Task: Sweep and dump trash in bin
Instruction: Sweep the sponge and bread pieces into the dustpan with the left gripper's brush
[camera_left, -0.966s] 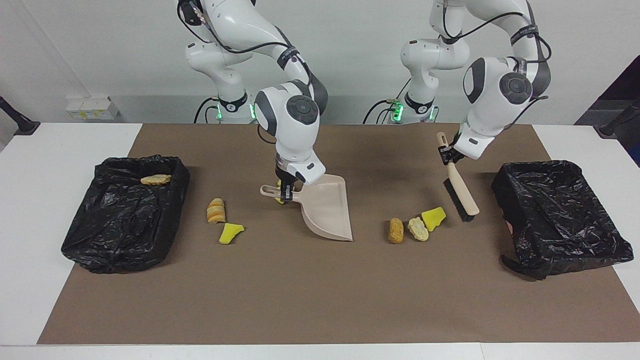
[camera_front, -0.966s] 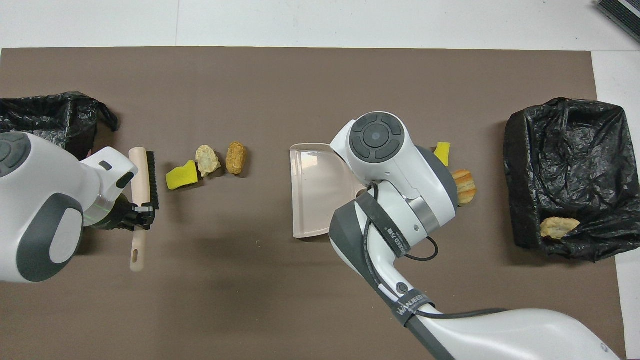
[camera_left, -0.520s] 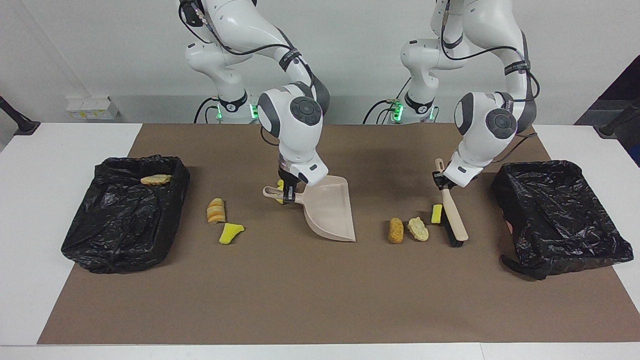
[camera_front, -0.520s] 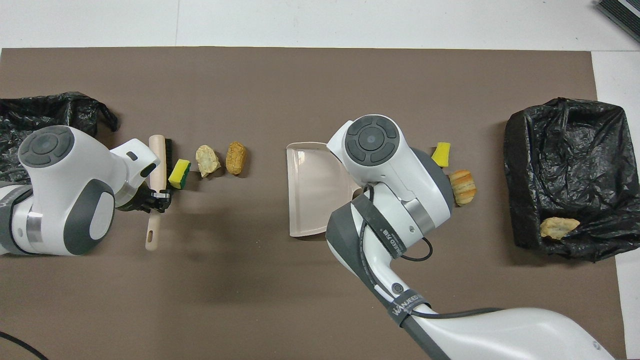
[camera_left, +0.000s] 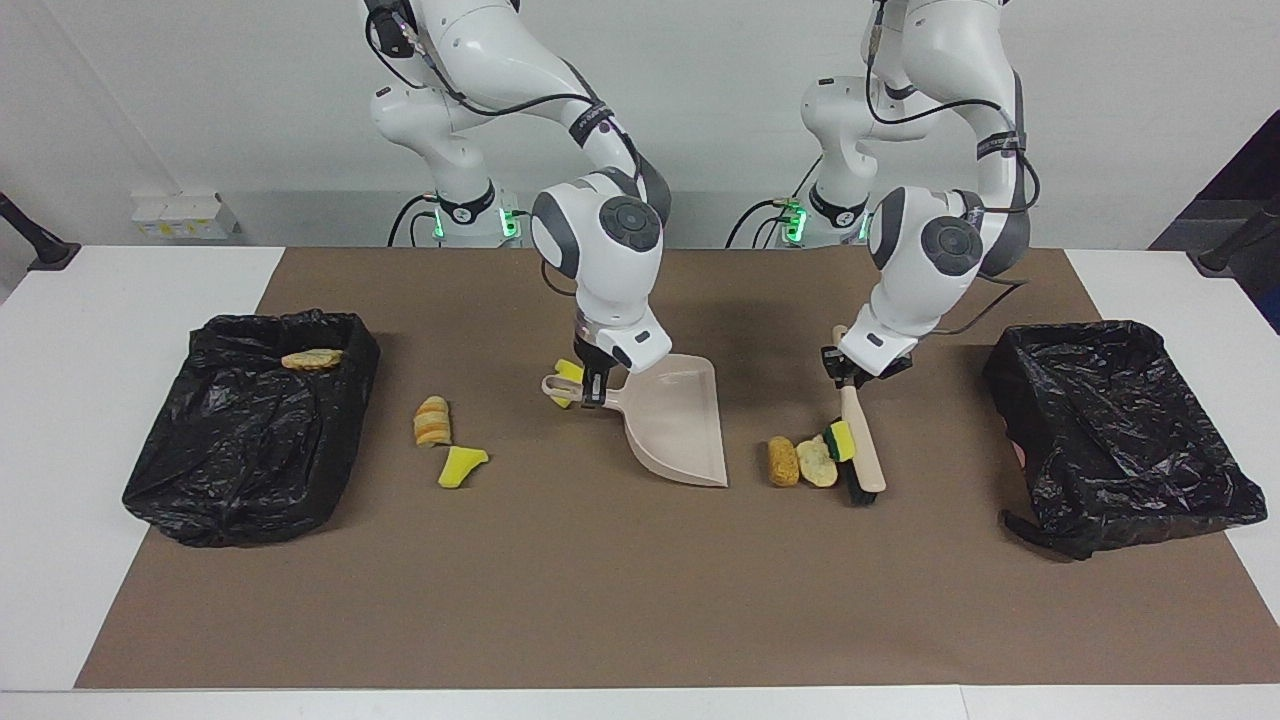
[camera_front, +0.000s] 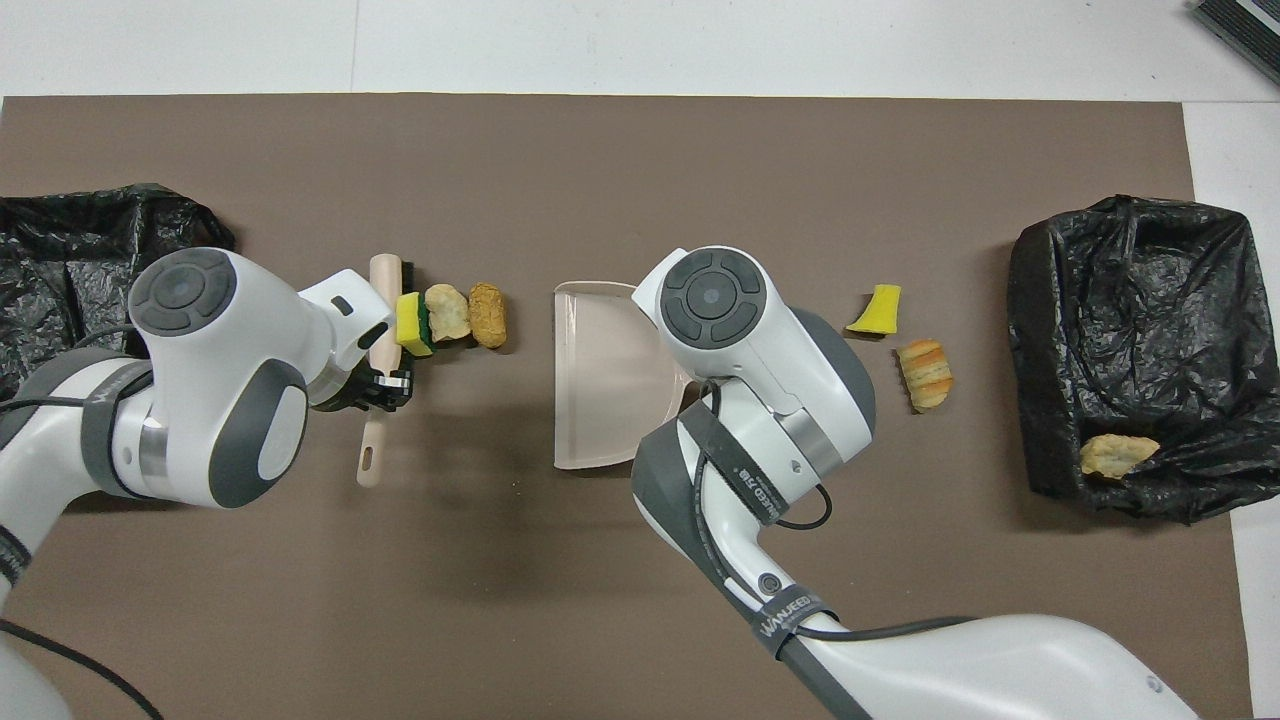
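L claw (camera_left: 850, 372) was clamped on the brush (camera_left: 862, 448) handle, brush head down on the brown mat (camera_left: 600, 580), bristles pressed against a yellow-green sponge scrap (camera_left: 840, 440). That scrap touched a pale bread piece (camera_left: 816, 463), which touched an orange-brown piece (camera_left: 782, 461); all 3 in a row btwn brush and dustpan (camera_left: 680, 425), close to the pan's mouth but apart from it. R claw (camera_left: 592, 385) was closed on the dustpan handle, pan's lip resting on the mat near table centre. A yellow chunk (camera_left: 568, 381) sat by that handle. Toward the R arm's end lay a striped bread piece (camera_left: 432, 421) and a yellow wedge (camera_left: 461, 466), near the black-lined bin (camera_left: 250, 440), w/ one tan piece (camera_left: 311, 358) in it. Second black-lined bin (camera_left: 1120, 430) at the L arm's end.
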